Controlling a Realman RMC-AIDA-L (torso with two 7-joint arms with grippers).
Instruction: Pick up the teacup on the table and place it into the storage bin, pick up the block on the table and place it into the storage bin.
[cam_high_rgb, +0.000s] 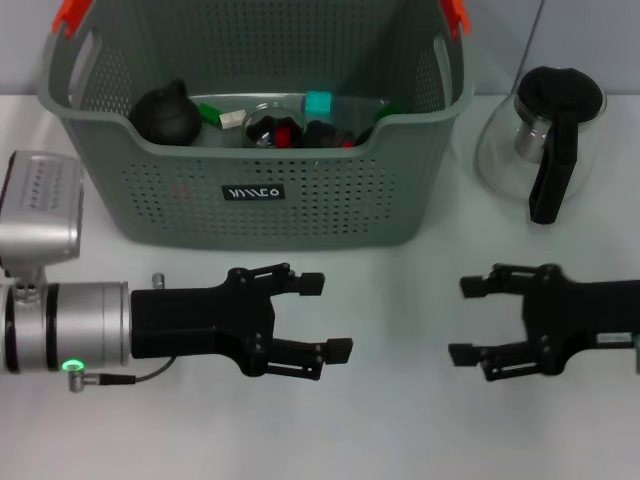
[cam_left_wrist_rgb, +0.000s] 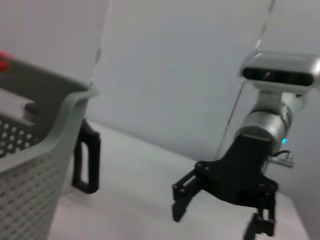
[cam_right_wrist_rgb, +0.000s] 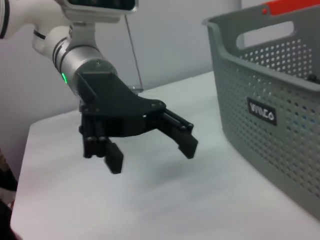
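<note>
Both grippers hang empty with jaws spread over the near table: left gripper on the left, right gripper on the right. The storage bin stands at the far side, already holding small items. No teacup or block shows on the table, so check before reaching.

table — white, matte, spreading under and around both claws | wall — plain pale grey, rising behind the table's far edge, well beyond the claws | light: soft, even
</note>
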